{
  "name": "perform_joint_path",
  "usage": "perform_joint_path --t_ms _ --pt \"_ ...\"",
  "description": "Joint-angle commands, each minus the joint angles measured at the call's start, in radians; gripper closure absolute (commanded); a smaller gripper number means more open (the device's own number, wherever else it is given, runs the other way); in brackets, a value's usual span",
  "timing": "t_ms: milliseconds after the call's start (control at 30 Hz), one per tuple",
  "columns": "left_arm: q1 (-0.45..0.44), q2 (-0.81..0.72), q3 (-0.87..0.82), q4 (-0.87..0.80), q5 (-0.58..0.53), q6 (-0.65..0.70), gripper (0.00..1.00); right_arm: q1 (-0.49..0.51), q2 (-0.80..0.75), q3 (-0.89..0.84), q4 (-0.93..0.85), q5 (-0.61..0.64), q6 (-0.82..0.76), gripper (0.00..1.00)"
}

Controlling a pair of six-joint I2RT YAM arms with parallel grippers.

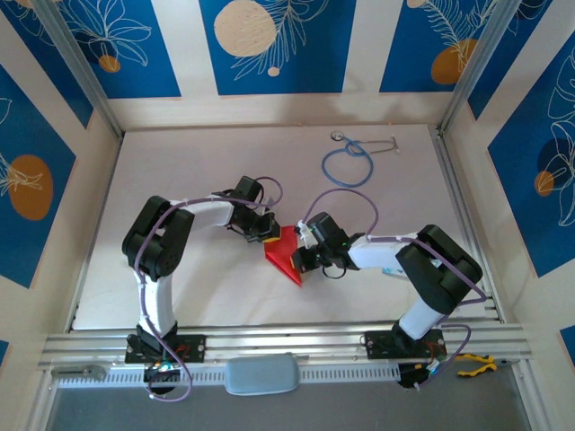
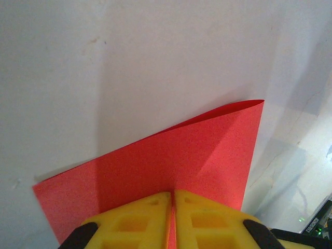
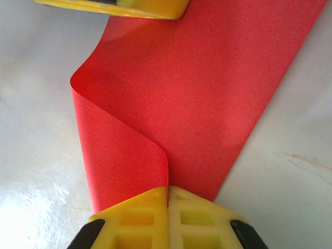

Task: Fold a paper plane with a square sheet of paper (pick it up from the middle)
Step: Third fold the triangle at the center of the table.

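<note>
The square sheet of paper [image 1: 286, 255] is bright red and held just above the white table between the two arms, bent over into a loose, curled fold. My left gripper [image 1: 269, 232] is shut on its far-left edge. In the left wrist view the yellow fingers [image 2: 140, 218] pinch the sheet [image 2: 197, 150] between them. My right gripper [image 1: 304, 253] is shut on the opposite edge. In the right wrist view the sheet [image 3: 207, 93] curls over ahead of that gripper [image 3: 168, 191], and a left fingertip [image 3: 129, 6] shows at the top. The paper plane is out of view.
A blue stethoscope [image 1: 349, 164] lies at the back right of the white table [image 1: 180, 180]. An aluminium rail [image 1: 287, 341] runs along the near edge, with yellow-handled pliers [image 1: 474, 363] at its right end. Patterned walls enclose three sides.
</note>
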State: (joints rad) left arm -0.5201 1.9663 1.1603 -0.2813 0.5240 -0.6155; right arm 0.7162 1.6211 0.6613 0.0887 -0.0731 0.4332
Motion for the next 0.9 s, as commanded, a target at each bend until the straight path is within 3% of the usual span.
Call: perform_joint_path --t_ms 0,867 --pt "-0.004 -0.004 -0.012 -0.043 -0.045 -0.003 0.86 0.009 0.011 0.004 -0.022 0.015 0.015 1.00" --pt "-0.003 -0.009 -0.016 -0.044 -0.059 -0.010 0.86 0.017 0.004 -0.009 -0.023 0.027 0.028 1.00"
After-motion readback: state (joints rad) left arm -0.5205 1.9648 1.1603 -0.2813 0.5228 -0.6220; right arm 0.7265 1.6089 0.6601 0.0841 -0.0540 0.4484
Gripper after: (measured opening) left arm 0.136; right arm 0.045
